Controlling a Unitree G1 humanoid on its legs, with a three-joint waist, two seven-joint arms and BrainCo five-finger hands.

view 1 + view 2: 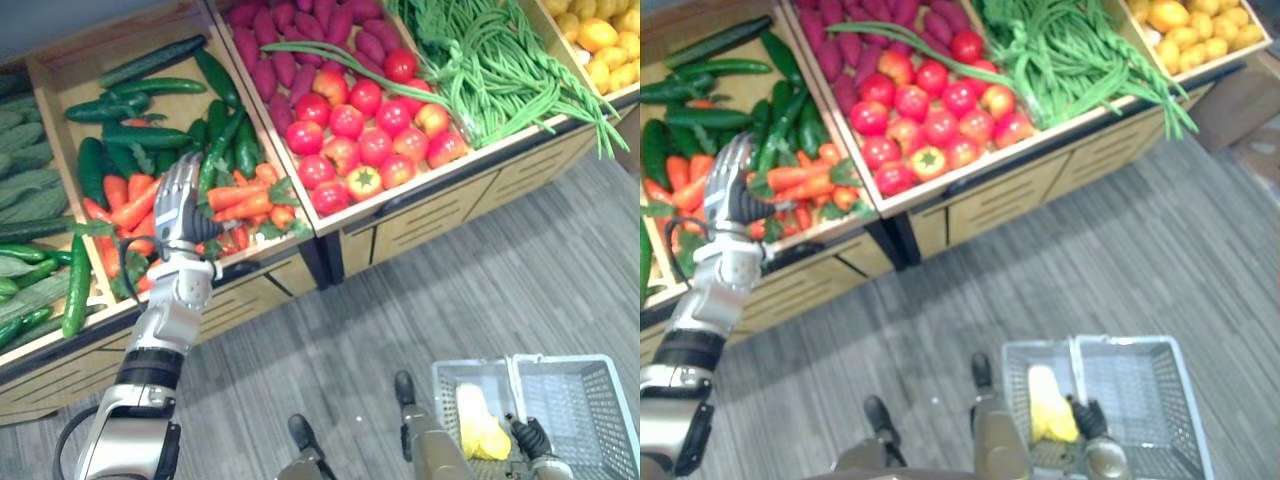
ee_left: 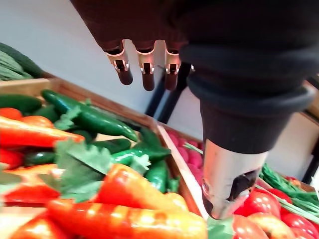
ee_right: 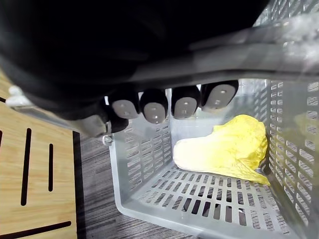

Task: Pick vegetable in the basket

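Item 1: smooth, tapered orange carrots [image 1: 240, 197] with crinkled green tops, lying flat in an open wooden crate [image 1: 60, 75]. Their long axes run mostly crosswise to my left hand [image 1: 180, 205], with the tops pointing away toward the glossy round red tomatoes [image 1: 375, 120]. The hand's fingers are straight and spread, with the carrots just under and beside the fingertips.

Item 2: grey perforated plastic basket [image 1: 590, 400] holding a crumpled yellow leafy vegetable [image 3: 224, 149]. It hangs below my right hand [image 1: 530, 437], whose fingers are curled round the grey bar handle [image 3: 279, 47].
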